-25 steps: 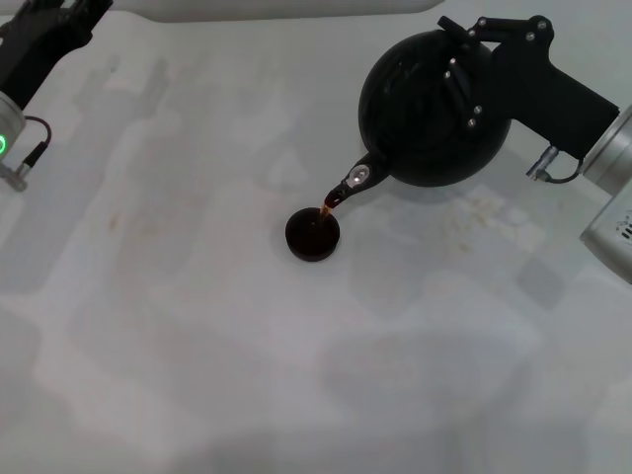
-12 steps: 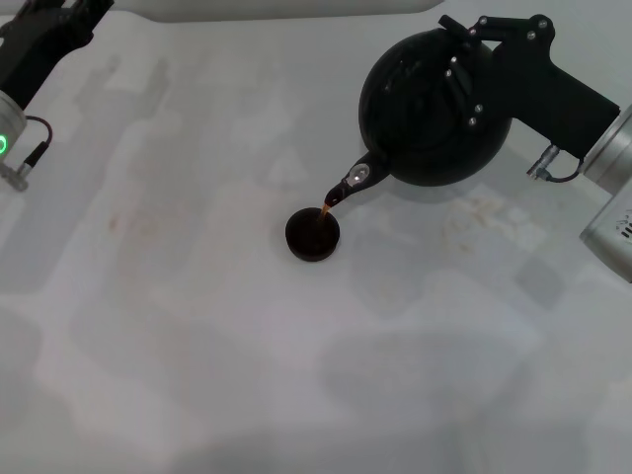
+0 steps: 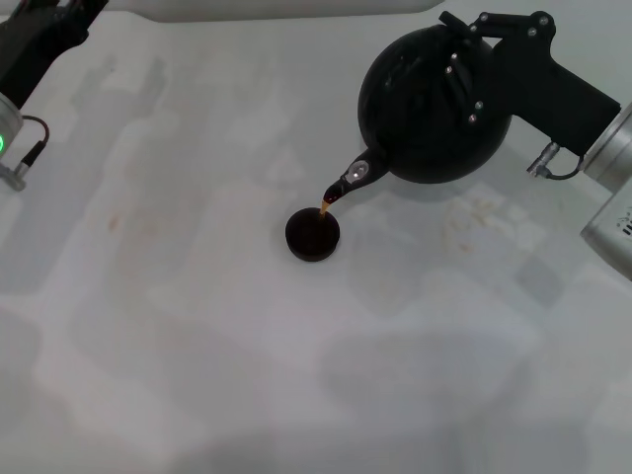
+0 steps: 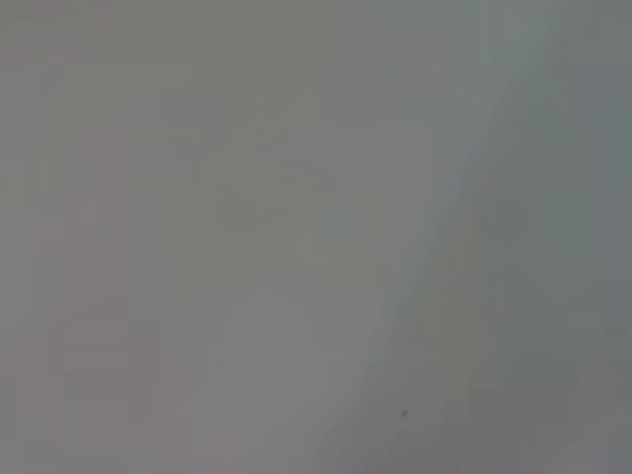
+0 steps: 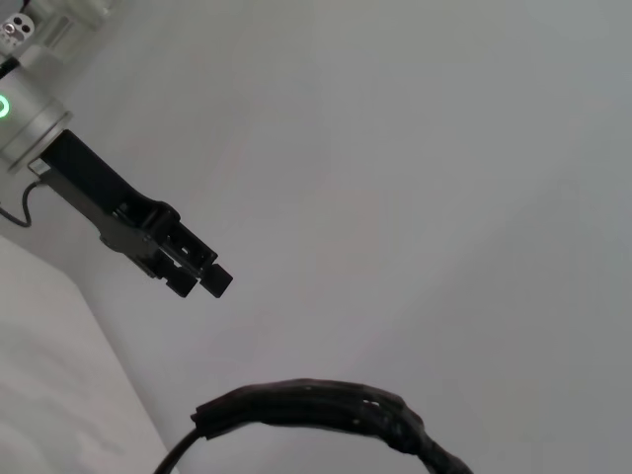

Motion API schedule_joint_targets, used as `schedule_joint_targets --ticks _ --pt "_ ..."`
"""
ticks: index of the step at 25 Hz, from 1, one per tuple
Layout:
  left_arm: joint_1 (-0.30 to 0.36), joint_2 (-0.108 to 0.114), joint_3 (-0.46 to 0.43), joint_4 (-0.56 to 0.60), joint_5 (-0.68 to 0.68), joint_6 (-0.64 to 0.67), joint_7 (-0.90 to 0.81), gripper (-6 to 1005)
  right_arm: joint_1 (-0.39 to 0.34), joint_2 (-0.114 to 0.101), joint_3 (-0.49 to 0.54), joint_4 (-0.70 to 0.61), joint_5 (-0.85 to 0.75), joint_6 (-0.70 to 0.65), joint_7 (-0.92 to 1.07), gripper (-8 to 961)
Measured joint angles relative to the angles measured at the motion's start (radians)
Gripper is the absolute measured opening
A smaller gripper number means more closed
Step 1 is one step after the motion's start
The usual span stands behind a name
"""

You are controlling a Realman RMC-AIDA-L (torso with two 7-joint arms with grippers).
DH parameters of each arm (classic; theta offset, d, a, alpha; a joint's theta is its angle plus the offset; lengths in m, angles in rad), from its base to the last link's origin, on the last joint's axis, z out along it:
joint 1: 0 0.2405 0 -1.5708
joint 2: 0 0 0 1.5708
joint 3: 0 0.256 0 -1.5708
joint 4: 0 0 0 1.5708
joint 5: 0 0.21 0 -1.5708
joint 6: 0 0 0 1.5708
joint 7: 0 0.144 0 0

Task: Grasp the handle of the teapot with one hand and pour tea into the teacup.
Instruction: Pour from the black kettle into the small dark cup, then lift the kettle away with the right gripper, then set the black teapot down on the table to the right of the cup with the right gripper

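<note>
well to the left, the left gripper (image 3: 39, 39) sits parked at the table's (image 3: 197, 346) far corner, fingers apparently open, holding nothing. centrally, the teacup (image 3: 312, 234) looks dark with tea under the spout. rightward, the right gripper (image 3: 464, 74) clamps the handle (image 5: 326, 410), holding the teapot (image 3: 430, 109) tilted: pouring appears nearly done; righting the pot remains.

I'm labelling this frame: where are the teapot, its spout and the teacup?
teapot (image 3: 420, 109), head view, round black body.
spout (image 3: 348, 183), head view, tip tilted down over the cup.
teacup (image 3: 312, 234), head view, dark tea inside.
</note>
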Motion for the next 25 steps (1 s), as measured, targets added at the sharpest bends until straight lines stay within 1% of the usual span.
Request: schedule_joint_targets --ticks 5,13,17,20,22,25 --pt "0.000 0.000 0.000 0.000 0.000 0.000 0.003 726 -0.001 -0.002 0.001 -0.002 0.000 -0.001 0.095 129" --pt "-0.002 0.001 0.000 -0.006 0.000 0.001 0.004 726 0.003 -0.006 0.010 0.002 0.009 0.005 0.390 140" --pt "-0.003 0.002 -0.001 -0.009 -0.001 0.001 0.004 726 -0.001 -0.007 0.011 0.012 0.064 -0.002 0.518 146" --pt "-0.003 0.002 0.000 -0.011 0.000 0.001 0.004 726 -0.004 -0.010 0.011 0.065 0.149 -0.030 0.580 150" --pt "-0.003 0.002 0.000 -0.011 -0.001 0.002 0.004 727 -0.005 -0.016 0.012 0.142 0.202 -0.062 0.618 153" --pt "-0.003 0.002 0.000 -0.012 0.000 0.002 0.004 727 -0.016 -0.016 0.013 0.175 0.216 -0.070 0.645 158"
